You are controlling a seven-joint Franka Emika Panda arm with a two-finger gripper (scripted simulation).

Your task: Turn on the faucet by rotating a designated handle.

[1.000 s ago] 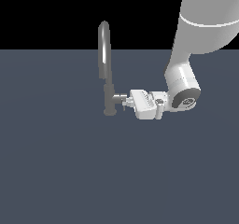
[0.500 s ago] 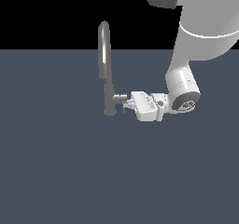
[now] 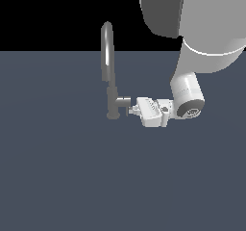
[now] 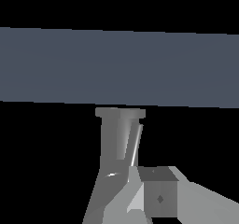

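Slate-blue flat floor [image 3: 62,177] fills the lower part of the exterior view under a black backdrop. Item one: faucet [image 3: 109,66], grey metal, upright on a small round base, straight body rising to an arched spout; stands left of centre in the exterior view. Item two: handle [image 3: 124,101], short grey stub projecting sideways from the lower body toward the exterior view's right, with a thin pin at its end. Item three: white arm [image 3: 192,42], entering from the upper right of the exterior view, wrist bent so the hand lies roughly level with the handle. Item four: gripper [image 3: 130,109], fingertips at the handle's outer end, touching or just beside it; contact cannot be settled. Whether the fingers are spread or closed cannot be told from either view. Wrist view: faucet body [image 4: 119,136] seen close, flared rim at its far end, a thin bright pin beside it, and a grey finger block [image 4: 158,195] near the camera.
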